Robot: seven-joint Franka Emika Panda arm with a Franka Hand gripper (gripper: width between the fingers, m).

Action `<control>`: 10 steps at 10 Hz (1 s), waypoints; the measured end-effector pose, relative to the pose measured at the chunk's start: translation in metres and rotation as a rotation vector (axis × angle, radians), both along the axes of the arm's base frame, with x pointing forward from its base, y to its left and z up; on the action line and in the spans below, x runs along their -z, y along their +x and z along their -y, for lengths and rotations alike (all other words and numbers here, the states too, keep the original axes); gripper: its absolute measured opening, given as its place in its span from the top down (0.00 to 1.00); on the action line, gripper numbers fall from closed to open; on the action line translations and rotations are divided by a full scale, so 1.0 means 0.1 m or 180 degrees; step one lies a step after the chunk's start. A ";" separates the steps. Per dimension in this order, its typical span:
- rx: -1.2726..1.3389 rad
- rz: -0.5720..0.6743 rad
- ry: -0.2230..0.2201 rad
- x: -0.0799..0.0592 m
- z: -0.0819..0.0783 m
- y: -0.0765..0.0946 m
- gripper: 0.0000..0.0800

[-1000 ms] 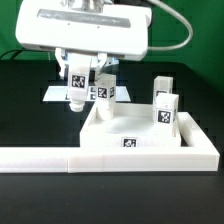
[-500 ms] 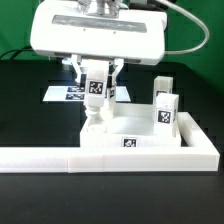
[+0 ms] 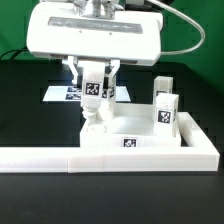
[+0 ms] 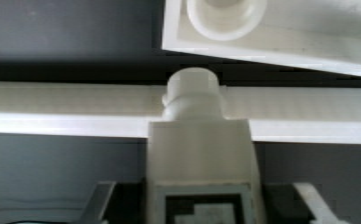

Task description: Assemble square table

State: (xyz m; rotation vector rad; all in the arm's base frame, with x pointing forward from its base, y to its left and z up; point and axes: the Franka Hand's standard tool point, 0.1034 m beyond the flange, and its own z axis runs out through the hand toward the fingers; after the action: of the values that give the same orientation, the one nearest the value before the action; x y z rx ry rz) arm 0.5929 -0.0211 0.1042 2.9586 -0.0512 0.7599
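Note:
My gripper [image 3: 95,82] is shut on a white tagged leg [image 3: 94,98] and holds it upright, its round peg end down. The peg hangs over the near corner of the square tabletop [image 3: 140,130] on the exterior view's left, close above the slab. In the wrist view the leg [image 4: 198,140] runs out from between my fingers [image 4: 106,200], and a round corner socket of the tabletop [image 4: 230,15] lies beyond its tip. Two more tagged legs [image 3: 165,106] stand at the tabletop's side on the exterior view's right.
The long white L-shaped barrier [image 3: 60,158] runs along the front and up the exterior view's right, with the tabletop against it; it crosses the wrist view [image 4: 52,105]. The marker board [image 3: 62,94] lies flat behind the gripper. The table is black.
My gripper has carried the leg toward the exterior view's right, from just beside the tabletop to above the tabletop's near corner. In the last half second it has barely moved.

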 end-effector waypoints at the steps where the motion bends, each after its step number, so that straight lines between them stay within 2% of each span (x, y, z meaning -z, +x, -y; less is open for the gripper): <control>1: 0.0041 0.0032 0.0004 0.02 0.06 -0.04 0.64; 2: 0.0099 0.0029 0.0064 0.05 0.12 -0.06 0.64; 4: 0.0127 0.0024 0.0186 0.07 0.08 -0.06 0.64; 8: 0.0121 0.0020 0.0266 0.08 -0.05 -0.06 0.64; 10: 0.0128 0.0020 0.0261 0.08 -0.02 -0.06 0.64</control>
State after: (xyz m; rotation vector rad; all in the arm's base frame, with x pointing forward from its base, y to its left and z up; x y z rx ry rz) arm 0.5869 -0.0190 0.0958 3.0220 -0.1452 0.7803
